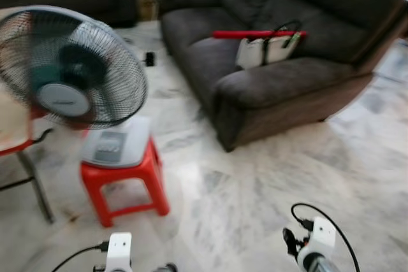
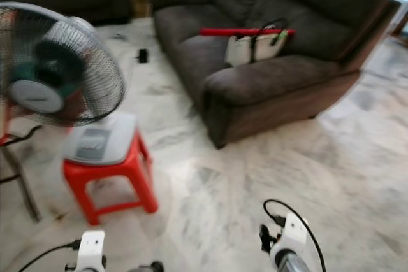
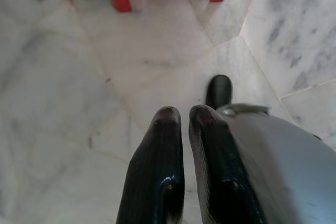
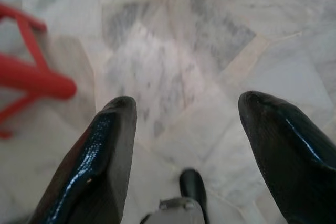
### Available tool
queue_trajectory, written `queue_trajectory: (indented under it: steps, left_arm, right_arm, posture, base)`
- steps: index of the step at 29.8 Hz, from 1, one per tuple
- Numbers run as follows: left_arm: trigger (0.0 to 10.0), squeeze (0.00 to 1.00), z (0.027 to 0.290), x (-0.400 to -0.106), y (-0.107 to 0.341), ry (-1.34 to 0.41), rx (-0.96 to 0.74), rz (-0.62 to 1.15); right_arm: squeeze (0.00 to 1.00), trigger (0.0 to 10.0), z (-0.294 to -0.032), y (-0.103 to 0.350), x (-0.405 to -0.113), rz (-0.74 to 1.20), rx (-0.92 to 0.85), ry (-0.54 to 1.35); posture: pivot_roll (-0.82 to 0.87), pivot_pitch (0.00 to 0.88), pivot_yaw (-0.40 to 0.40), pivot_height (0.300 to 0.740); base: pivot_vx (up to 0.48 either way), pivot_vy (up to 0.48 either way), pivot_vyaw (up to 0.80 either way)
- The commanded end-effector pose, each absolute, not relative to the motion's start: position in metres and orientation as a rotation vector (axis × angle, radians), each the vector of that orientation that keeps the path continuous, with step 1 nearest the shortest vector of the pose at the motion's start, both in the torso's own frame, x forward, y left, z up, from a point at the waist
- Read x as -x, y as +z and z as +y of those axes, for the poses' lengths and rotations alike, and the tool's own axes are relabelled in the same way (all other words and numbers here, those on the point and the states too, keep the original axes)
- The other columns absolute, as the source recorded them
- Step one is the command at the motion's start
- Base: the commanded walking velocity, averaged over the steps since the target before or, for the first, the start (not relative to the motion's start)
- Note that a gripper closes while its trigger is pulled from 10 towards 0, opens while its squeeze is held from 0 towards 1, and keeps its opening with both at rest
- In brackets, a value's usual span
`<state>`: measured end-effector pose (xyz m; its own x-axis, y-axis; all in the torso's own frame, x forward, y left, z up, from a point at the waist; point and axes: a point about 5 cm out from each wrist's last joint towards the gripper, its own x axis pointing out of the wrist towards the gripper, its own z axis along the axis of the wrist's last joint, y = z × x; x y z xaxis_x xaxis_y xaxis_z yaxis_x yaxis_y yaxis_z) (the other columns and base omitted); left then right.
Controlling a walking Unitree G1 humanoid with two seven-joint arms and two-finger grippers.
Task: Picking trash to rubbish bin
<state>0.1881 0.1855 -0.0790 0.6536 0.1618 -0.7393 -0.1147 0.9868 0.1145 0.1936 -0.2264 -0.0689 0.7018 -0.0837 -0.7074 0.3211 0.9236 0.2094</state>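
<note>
So far nothing is picked up. From your head views you face a fan (image 1: 67, 68) on a red stool (image 1: 127, 179), a sofa (image 1: 280, 62) and marble floor (image 1: 255, 183); I cannot make out any trash or bin. Your left gripper (image 3: 178, 116) has its jaws nearly together, empty. Your right gripper (image 4: 189, 114) has its jaws wide apart, empty.

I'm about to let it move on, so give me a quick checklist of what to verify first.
1. Trash located: not ok, none seen on the pale marble floor.
2. Rubbish bin located: not ok.
3. Left gripper empty: ok, fingers together, nothing between.
4. Right gripper ready: ok, open and empty.
5. Obstacles noted: ok, grey fan on red plastic stool to the left, dark brown sofa ahead.
6. Image sharp: not ok, blurred.
</note>
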Motion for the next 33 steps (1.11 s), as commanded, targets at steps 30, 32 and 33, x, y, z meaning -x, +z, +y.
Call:
queue_trajectory:
  steps: [30,32,33]
  left_arm:
    - [10.0,0.00,0.171,-0.253,-0.026,0.101,-0.072,0.408]
    - [10.0,0.00,0.171,-0.256,-0.024,0.117,-0.056,0.405]
    - [10.0,0.00,0.171,-0.257,-0.025,0.127,-0.052,0.416]
  right_arm:
    - [0.00,10.0,-0.215,-0.021,-0.263,0.501,-0.266,-0.046]
    - [0.00,10.0,-0.215,-0.018,-0.266,0.486,-0.273,-0.055]
    - [0.00,10.0,-0.216,-0.018,-0.267,0.486,-0.275,-0.061]
  posture:
    - [0.03,0.115,-0.092,0.740]
    - [0.03,0.114,-0.095,0.740]
    - [0.03,0.114,-0.095,0.740]
  base:
    - [0.000,0.000,0.58]
    - [0.000,0.000,0.00]
    - [0.000,0.000,0.00]
